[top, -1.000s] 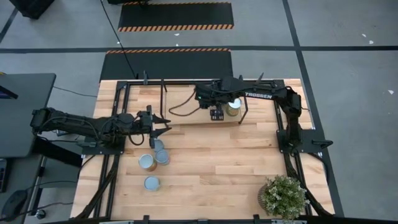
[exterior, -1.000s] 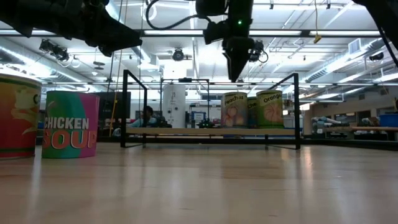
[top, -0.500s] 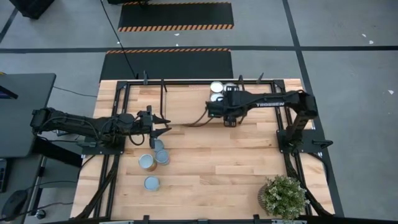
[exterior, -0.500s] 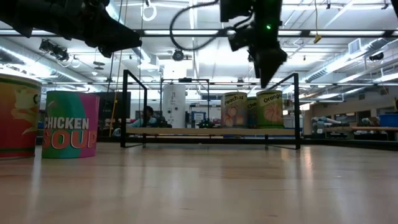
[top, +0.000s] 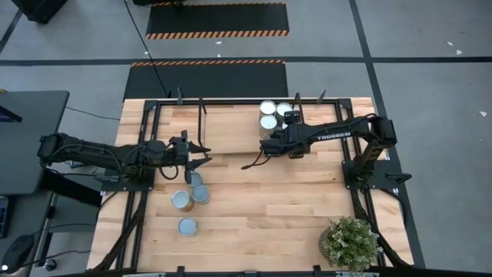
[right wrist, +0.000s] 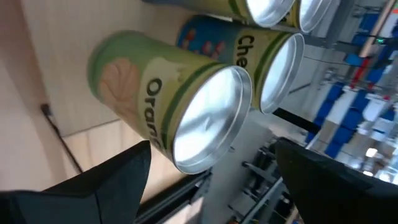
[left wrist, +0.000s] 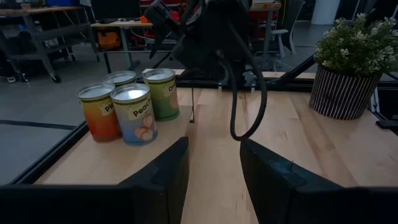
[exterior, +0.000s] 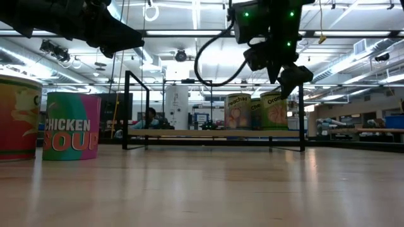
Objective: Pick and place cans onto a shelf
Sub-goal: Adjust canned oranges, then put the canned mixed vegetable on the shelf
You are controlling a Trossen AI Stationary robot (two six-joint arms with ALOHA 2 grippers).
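**Four cans shelved, four left on the table**

Four cans [top: 270,115] are seen standing upright in a tight cluster on the shelf [top: 231,131], near its far right corner. Four more cans [top: 189,200] are grouped on the table [top: 269,208] in front of the left arm. The right gripper [top: 270,151] is held above the shelf's front edge, just beside the shelved cluster; its fingers are spread wide and nothing is gripped. The left gripper [top: 201,154] is poised over the table cans, likewise parted and empty.

The cans are judged rigid and fairly heavy if full, with smooth paper labels that could slip. A squeeze across the middle of the cylindrical wall is advised, with each can kept upright. Because the table cans are packed closely, an outer one is best approached first, so that its neighbours are not knocked over.
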